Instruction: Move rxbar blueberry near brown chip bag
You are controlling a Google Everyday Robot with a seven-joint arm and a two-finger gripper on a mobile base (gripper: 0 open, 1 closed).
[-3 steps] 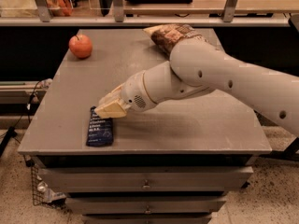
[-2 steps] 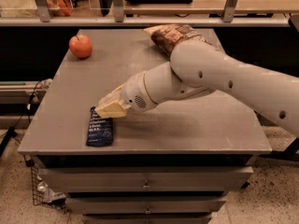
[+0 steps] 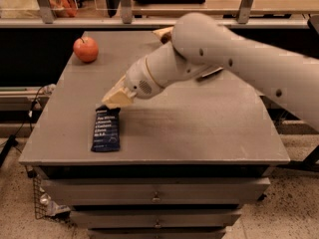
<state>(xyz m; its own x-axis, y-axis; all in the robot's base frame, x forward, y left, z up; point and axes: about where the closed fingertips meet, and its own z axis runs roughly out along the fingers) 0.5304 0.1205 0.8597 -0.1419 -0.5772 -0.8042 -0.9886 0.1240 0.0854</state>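
The grey worktop (image 3: 199, 128) fills most of the view, with drawers beneath it. My pale arm (image 3: 239, 54) reaches across it from the right, sloping down toward the front left. Behind my arm, at the worktop's far edge, only a small corner of the brown chip bag (image 3: 163, 33) shows. A red apple (image 3: 85, 49) sits at the far left corner. The rxbar blueberry (image 3: 105, 129) is near the front left edge, its far end tilted up in my gripper, well apart from the bag. My gripper (image 3: 115, 99) is closed on the bar's far end.
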